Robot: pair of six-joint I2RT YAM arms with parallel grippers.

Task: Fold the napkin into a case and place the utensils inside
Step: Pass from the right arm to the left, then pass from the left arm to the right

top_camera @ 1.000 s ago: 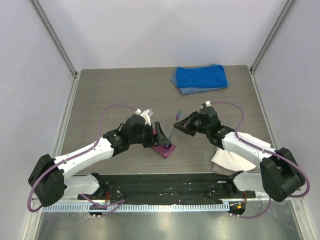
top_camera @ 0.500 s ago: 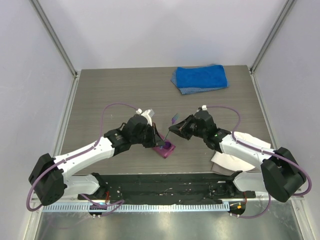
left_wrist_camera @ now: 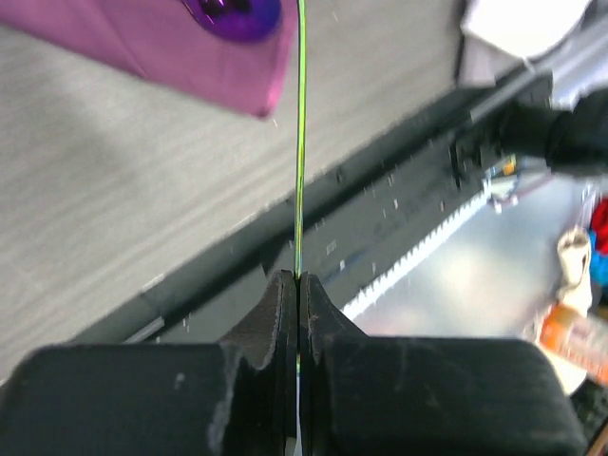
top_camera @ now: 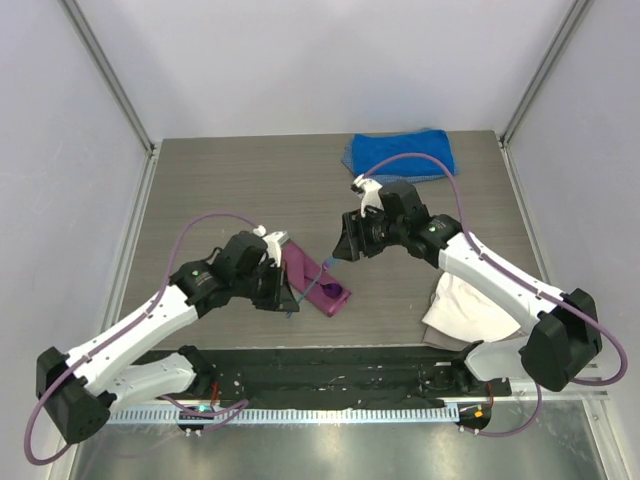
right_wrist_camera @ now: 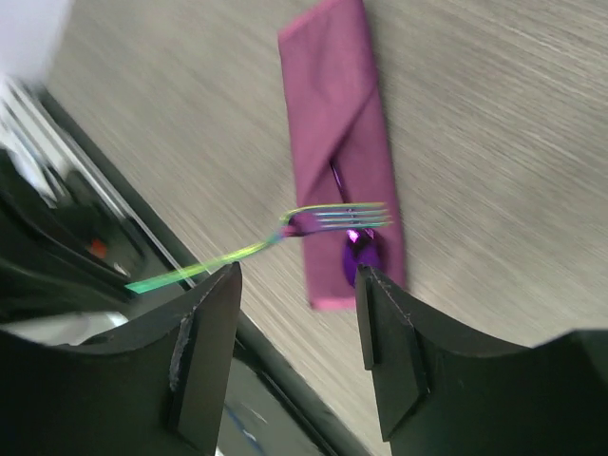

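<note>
**Case folded, spoon tucked in, fork not yet inside**

Top view: the napkin lies as a narrow folded strip between our two grippers. It sits just ahead of the left gripper and a little short of the right gripper. The spoon shows its purple bowl at the strip's near end.

Left wrist view: our left jaws are pressed together on the thin handle of the fork, which runs straight out from their tips. A corner of the case lies beyond the tips, to their left.

Right wrist view: our right jaws stand apart with nothing between them. Beyond them the fork's tines hover over the case beside the spoon bowl, and the spoon's handle slips under the diagonal fold.

We judge the folding done and the spoon placed; the fork is left to slide in.
</note>
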